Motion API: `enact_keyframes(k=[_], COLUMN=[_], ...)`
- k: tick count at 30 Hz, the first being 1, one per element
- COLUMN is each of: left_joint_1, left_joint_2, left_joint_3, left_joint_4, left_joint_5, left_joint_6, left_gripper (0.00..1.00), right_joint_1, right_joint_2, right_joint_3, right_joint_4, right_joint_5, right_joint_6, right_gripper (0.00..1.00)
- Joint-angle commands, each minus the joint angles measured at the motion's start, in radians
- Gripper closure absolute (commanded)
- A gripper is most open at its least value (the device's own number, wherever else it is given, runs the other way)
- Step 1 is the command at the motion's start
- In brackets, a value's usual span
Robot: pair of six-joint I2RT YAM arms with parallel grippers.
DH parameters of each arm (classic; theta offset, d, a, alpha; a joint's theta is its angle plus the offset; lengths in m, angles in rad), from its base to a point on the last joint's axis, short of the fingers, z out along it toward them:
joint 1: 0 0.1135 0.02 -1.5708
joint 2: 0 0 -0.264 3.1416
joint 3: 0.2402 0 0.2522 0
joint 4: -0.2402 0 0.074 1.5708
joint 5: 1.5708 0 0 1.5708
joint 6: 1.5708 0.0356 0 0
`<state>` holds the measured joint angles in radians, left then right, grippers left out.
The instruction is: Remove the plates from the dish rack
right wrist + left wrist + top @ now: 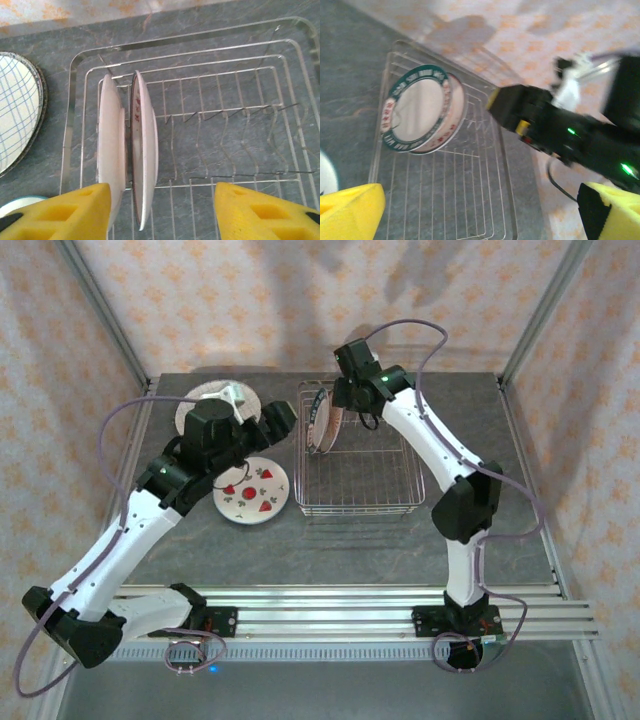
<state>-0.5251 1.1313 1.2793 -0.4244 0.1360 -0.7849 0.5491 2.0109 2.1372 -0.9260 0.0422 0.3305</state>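
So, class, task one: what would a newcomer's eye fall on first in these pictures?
Two plates stand on edge at the left end of the wire rack, with the right gripper half open over them. Next comes the strawberry plate, lying flat on the table left of the rack, with a plaid plate farther back.

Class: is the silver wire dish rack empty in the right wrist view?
No, two round white plates stand upright in the silver wire dish rack.
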Motion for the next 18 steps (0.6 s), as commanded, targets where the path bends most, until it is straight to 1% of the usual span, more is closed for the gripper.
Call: enact_keyframes(k=[1, 5, 10, 14, 18], left_joint_1=[-0.051, -0.096, -0.108, -0.113, -0.118], left_joint_2=[-0.04, -0.057, -0.057, -0.062, -0.064], left_joint_3=[-0.032, -0.049, -0.055, -0.064, -0.069], left_joint_4=[0.143, 0.173, 0.162, 0.165, 0.175], left_joint_5=[-0.096, -0.135, -0.136, -0.138, -0.136], left_joint_6=[0.121, 0.145, 0.139, 0.131, 0.13], left_gripper=[0.01, 0.01, 0.01, 0.01, 0.01], right_joint_1=[-0.013, -0.025, -0.032, -0.033, -0.035], right_joint_2=[0.047, 0.111, 0.167, 0.196, 0.221], right_joint_3=[0.063, 0.118, 0.165, 0.183, 0.191], right_joint_4=[-0.043, -0.065, -0.082, -0.083, -0.088], right_joint_5=[-0.067, -0.092, -0.112, -0.131, -0.139], right_joint_6=[-0.006, -0.005, -0.004, -0.005, -0.005], right_gripper=[0.48, 0.56, 0.6, 0.65, 0.67])
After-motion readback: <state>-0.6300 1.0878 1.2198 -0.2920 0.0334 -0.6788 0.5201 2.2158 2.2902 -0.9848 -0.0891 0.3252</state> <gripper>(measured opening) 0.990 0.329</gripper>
